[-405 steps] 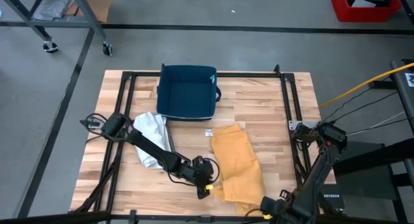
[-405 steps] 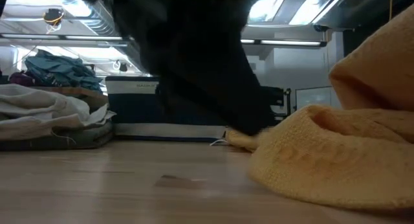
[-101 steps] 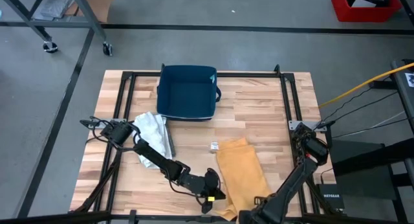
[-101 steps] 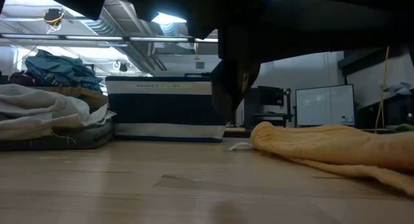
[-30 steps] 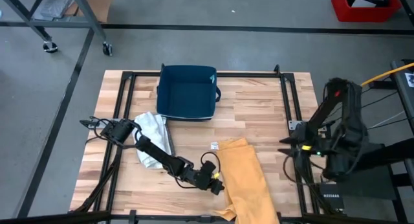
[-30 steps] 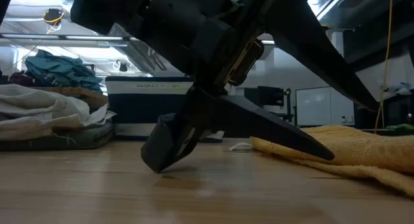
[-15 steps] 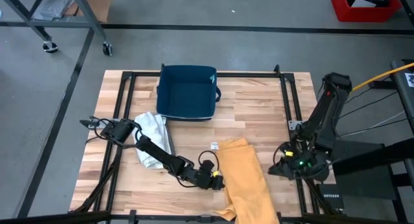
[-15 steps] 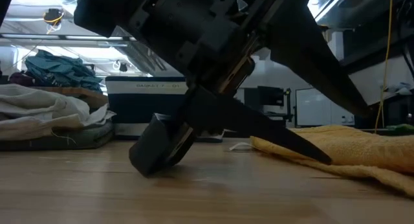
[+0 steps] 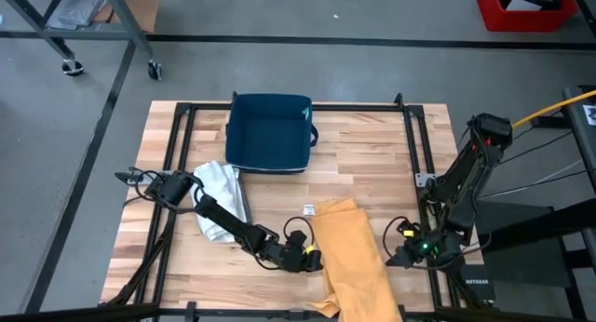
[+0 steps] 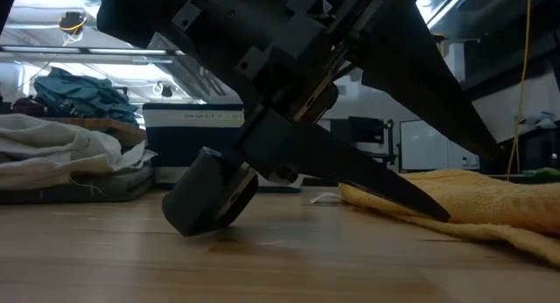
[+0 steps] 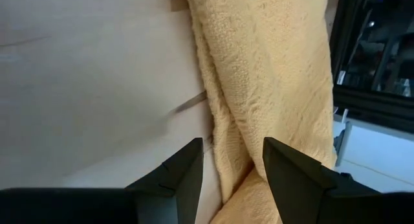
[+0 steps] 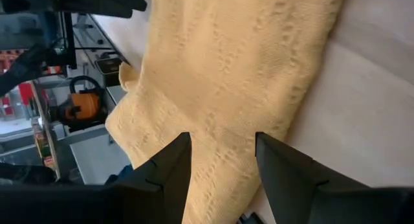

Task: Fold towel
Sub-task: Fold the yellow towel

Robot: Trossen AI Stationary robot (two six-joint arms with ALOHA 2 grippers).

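High view: the yellow towel (image 9: 352,257) lies folded long in the lower middle of the frame, running off the bottom edge. Left gripper (image 9: 315,261) sits at its left edge, right gripper (image 9: 396,257) just off its right edge. A blue basket (image 9: 269,133) sits up top.

Low view: towel at right, a gripper low over the table.

Wrist views: both grippers' fingers are spread apart, holding nothing, with towel between and beyond them.
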